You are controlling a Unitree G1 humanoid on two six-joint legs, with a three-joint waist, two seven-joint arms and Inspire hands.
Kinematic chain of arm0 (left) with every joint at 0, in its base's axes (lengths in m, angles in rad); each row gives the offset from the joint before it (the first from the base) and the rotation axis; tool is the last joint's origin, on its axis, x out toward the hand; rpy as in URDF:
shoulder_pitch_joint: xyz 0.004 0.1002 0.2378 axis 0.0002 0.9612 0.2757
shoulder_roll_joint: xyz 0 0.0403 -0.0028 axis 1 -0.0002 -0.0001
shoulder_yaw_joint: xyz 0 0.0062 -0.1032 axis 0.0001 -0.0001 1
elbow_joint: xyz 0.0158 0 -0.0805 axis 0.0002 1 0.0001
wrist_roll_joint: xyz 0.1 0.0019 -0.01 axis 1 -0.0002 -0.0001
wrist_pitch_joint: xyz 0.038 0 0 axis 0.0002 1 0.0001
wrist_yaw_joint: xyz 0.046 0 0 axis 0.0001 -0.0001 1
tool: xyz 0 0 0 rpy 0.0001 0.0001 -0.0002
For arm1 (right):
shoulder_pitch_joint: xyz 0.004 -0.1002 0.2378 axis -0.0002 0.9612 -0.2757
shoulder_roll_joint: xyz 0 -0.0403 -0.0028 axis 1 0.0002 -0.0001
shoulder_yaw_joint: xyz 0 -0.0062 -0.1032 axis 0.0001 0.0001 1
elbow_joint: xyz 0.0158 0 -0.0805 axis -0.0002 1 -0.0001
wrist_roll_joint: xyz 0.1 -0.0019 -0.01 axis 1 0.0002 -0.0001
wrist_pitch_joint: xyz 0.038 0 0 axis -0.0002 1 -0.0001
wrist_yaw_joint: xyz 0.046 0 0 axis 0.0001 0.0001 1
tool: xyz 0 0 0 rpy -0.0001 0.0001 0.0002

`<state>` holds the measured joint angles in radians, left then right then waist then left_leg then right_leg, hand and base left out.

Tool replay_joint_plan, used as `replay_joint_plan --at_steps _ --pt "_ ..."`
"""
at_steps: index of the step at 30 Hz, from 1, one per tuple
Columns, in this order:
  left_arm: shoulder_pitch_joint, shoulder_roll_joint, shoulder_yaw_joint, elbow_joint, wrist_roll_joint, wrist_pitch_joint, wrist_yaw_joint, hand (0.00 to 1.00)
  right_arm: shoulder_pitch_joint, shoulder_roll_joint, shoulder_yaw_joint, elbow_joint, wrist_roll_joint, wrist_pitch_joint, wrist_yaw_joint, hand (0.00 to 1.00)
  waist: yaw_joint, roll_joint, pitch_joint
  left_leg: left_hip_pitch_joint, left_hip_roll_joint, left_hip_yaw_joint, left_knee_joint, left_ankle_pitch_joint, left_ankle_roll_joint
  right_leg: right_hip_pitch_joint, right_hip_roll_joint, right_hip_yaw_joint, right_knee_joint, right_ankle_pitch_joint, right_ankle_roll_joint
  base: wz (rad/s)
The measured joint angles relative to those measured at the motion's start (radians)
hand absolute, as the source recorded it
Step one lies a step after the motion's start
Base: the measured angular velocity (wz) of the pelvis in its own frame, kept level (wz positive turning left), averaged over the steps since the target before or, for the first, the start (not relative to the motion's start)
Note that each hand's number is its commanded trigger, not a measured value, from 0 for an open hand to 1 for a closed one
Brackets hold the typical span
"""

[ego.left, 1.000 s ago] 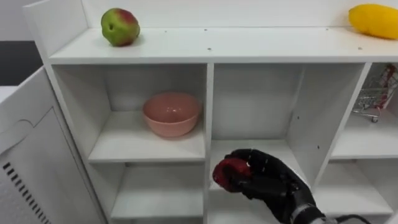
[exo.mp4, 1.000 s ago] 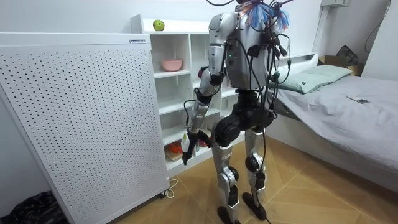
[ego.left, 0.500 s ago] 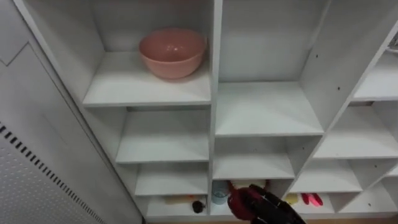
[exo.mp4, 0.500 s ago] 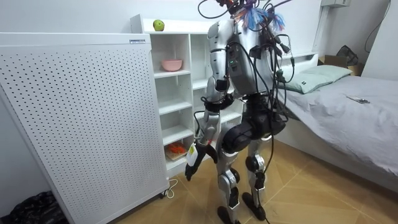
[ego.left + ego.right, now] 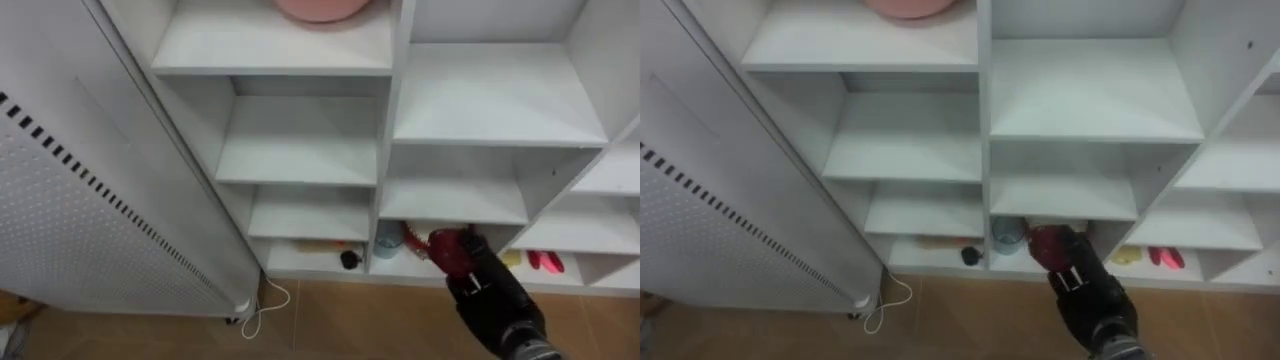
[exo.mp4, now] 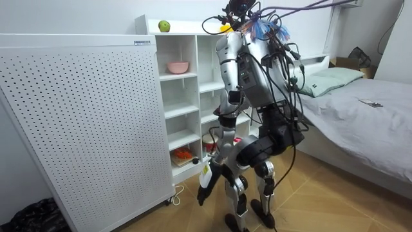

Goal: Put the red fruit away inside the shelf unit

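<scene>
**Red fruit held low at a crowded bottom shelf**

In the eye views, the right hand [image 5: 490, 295] reaches in from 5 o'clock, its fingers curled round a red fruit [image 5: 445, 250] that sits at the hand's 11 o'clock. In the room view the robot bends forward close to the white shelf unit [image 5: 300, 140]. Its left hand [image 6: 205, 183] hangs low beside its legs, fingers apparently slack and holding nothing.

The fruit is in front of the lowest row of compartments, not yet set down. Just beyond it, at its 10 o'clock, stands a small blue cup [image 5: 388, 238]. A dark round thing [image 5: 348, 260] lies further toward 9 o'clock. A yellow item [image 5: 510, 258] and a pink one [image 5: 545, 262] lie toward 3 o'clock. Farther up, at 12 o'clock, the middle shelves are bare, and a pink bowl [image 5: 320, 8] stands on a high one.

The likely trouble is crowding. A push straight in could tip the cup, and the knuckles could catch the shelf board above the low opening. Letting go before the fruit rests on the board would leave it free to roll to the floor.
</scene>
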<state>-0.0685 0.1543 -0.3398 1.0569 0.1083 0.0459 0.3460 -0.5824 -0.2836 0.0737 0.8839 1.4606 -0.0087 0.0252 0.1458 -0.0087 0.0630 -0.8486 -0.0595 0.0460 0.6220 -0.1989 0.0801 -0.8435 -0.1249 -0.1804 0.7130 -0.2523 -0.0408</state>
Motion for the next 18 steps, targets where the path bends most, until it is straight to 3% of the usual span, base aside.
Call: replay_joint_plan --at_steps 5,8,18 --pt "-0.001 -0.004 0.002 -0.019 0.0 0.009 0.0 0.0 -0.065 -0.037 -0.03 0.017 0.032 -0.001 -0.024 1.0 -0.003 -0.001 -0.0004 -0.047 -0.015 0.008 0.035 -0.001 0.001 -0.057 -0.031 0.003 0.057 -0.036 -0.002 0.12" --pt "-0.002 0.001 0.003 -0.049 0.0 0.014 0.0 0.0 -0.132 -0.06 -0.069 0.018 0.066 -0.01 -0.036 1.0 -0.003 -0.001 -0.0005 -0.086 -0.017 0.015 0.062 -0.001 0.002 -0.102 -0.034 0.011 0.088 -0.037 -0.003 0.05" --pt "-0.002 0.001 0.003 -0.062 0.002 0.029 -0.004 0.0 -0.173 -0.066 -0.146 0.018 0.085 -0.023 -0.062 1.0 0.0 0.0 -0.0015 -0.098 -0.009 0.026 0.084 -0.011 0.006 -0.109 -0.036 0.01 0.104 -0.039 -0.005 0.0"
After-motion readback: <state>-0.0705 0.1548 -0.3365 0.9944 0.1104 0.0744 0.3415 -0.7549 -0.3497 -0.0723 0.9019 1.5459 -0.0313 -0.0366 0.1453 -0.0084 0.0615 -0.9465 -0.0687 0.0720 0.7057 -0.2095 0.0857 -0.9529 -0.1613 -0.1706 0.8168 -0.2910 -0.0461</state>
